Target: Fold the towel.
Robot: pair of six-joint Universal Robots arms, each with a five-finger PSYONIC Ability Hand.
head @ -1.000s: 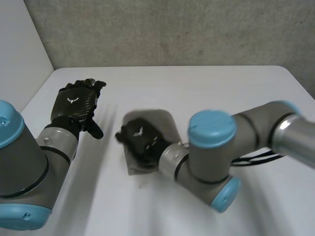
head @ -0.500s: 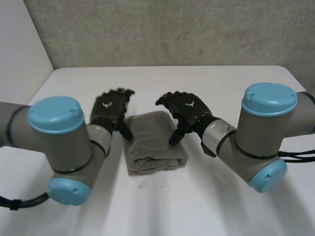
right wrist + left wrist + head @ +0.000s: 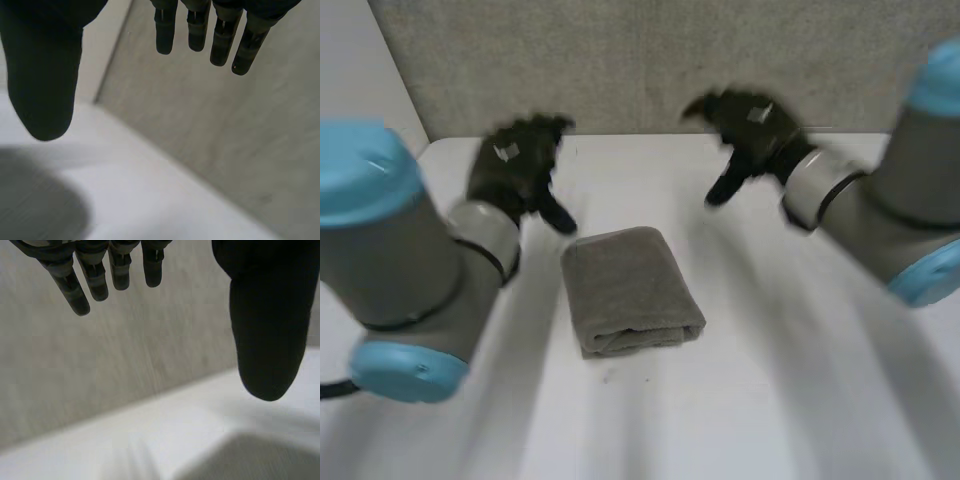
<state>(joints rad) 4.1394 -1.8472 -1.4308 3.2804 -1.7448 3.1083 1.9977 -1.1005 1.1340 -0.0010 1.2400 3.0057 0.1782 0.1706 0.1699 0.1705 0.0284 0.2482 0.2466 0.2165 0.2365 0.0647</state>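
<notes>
- Table (image 3: pixel 770 400): white, flat top. Its far edge meets the wall at 12 o'clock. Its side edge at 9 o'clock runs along a pale side panel (image 3: pixel 360 70). Bare surface lies on every side of the towel, and the widest stretch runs from 3 to 6 o'clock.
- Wall (image 3: pixel 640 60): grey and rough. It closes off the workspace along the whole 12 o'clock side.
- Left arm (image 3: pixel 400 240): grey joints with light-blue caps. It covers the table from 7 to 9 o'clock and stands apart from the towel's 9 o'clock edge.
- Right arm (image 3: pixel 900 200): it enters from 3 o'clock and lies well apart from the towel.
- Towel (image 3: pixel 630 290): grey, folded into a compact rectangular bundle. It lies flat near the table's centre. The stacked layer edges face 6 o'clock and the rounded end faces 12 o'clock. Nothing touches it.
- Left hand (image 3: pixel 510 170): at about 10 o'clock from the towel, near the table's far edge. State: released. Its fingers (image 3: pixel 95 275) are extended, its thumb (image 3: pixel 267 315) is spread apart from them, and it holds nothing.
- Right hand (image 3: pixel 750 125): at about 1 o'clock from the towel, in front of the wall line. State: released. Its fingers (image 3: pixel 200 25) are straight, its thumb (image 3: pixel 45 65) is held wide of them, and it holds nothing.
</notes>
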